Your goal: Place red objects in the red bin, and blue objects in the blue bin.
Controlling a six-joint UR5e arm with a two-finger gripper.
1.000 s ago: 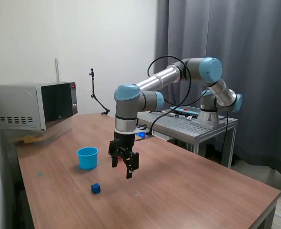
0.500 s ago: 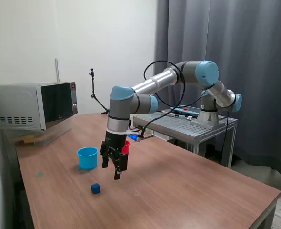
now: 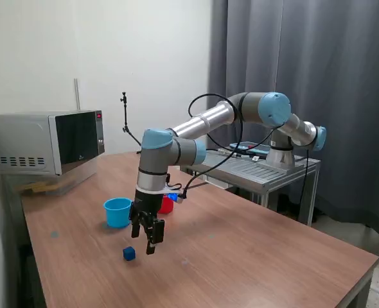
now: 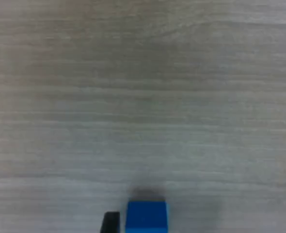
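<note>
Fingers (image 3: 149,235) hang spread and empty above the desk (image 3: 254,244), just beside the blue cube (image 3: 129,254), lined up for a grab, I'd say. The light-blue bin (image 3: 117,212) waits beyond that cube, the red bin (image 3: 167,204) behind the arm.

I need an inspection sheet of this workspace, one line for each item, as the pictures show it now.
Surface: wooden table, bare wood grain in the wrist view.
Job's things: one blue cube on the table; blue bin upright; red bin partly hidden behind the arm. No red cubes seen.
Clutter: microwave at the exterior view's left.
Grippers: gripper open, above the table, beside the cube, holding nothing.
Cables: black cable looping along the arm.
Surroundings: grey curtain, metal stand.
</note>
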